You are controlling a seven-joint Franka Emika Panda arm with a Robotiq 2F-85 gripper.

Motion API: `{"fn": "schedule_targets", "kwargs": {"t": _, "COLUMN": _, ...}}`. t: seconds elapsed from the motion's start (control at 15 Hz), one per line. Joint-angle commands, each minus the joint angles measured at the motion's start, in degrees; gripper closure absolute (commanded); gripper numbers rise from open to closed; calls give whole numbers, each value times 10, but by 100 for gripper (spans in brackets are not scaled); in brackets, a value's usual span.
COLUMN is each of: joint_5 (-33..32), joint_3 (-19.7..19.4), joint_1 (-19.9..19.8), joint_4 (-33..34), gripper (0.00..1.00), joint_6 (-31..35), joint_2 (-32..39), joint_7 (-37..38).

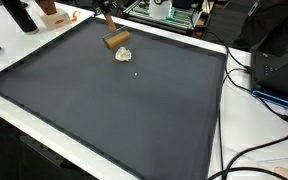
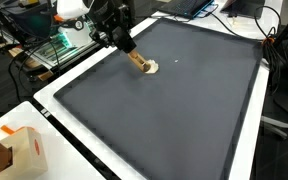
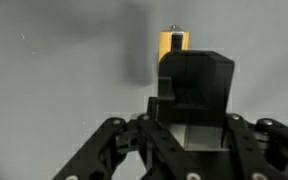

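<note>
My gripper (image 2: 117, 38) hangs over the far part of a dark mat (image 2: 174, 110), shut on a tool with a black body and a tan wooden end (image 2: 136, 59). The wooden end slants down to the mat and touches a small white crumpled lump (image 2: 151, 68). In an exterior view the same tan end (image 1: 115, 41) lies beside the white lump (image 1: 123, 53), and the gripper (image 1: 107, 20) enters from the top edge. In the wrist view the black body (image 3: 196, 80) fills the space between the fingers of the gripper (image 3: 184, 125), with the tan tip (image 3: 173, 43) beyond it; the lump is hidden.
The mat (image 1: 114, 110) lies on a white table. An orange and white carton (image 2: 26, 150) stands near one corner. Electronics (image 1: 169, 10) sit behind the mat, a black box (image 1: 279, 65) and cables (image 1: 254, 150) lie at one side. A tiny white speck (image 1: 136, 72) is on the mat.
</note>
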Motion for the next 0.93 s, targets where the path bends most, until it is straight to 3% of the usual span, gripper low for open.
{"fn": "schedule_targets", "kwargs": {"t": 0.0, "joint_5": -36, "joint_3": 8, "joint_1": -5, "joint_4": 6, "gripper": 76, "joint_6": -13, "joint_2": -9, "joint_7": 68}}
{"fn": "schedule_targets", "kwargs": {"t": 0.4, "joint_5": -127, "joint_3": 41, "joint_1": 3, "joint_4": 45, "gripper": 76, "joint_6": -62, "joint_2": -10, "joint_7": 245}}
{"fn": "schedule_targets", "kwargs": {"t": 0.87, "joint_5": -288, "joint_3": 124, "joint_1": 38, "joint_4": 149, "gripper": 76, "joint_6": -188, "joint_2": 16, "joint_7": 506}}
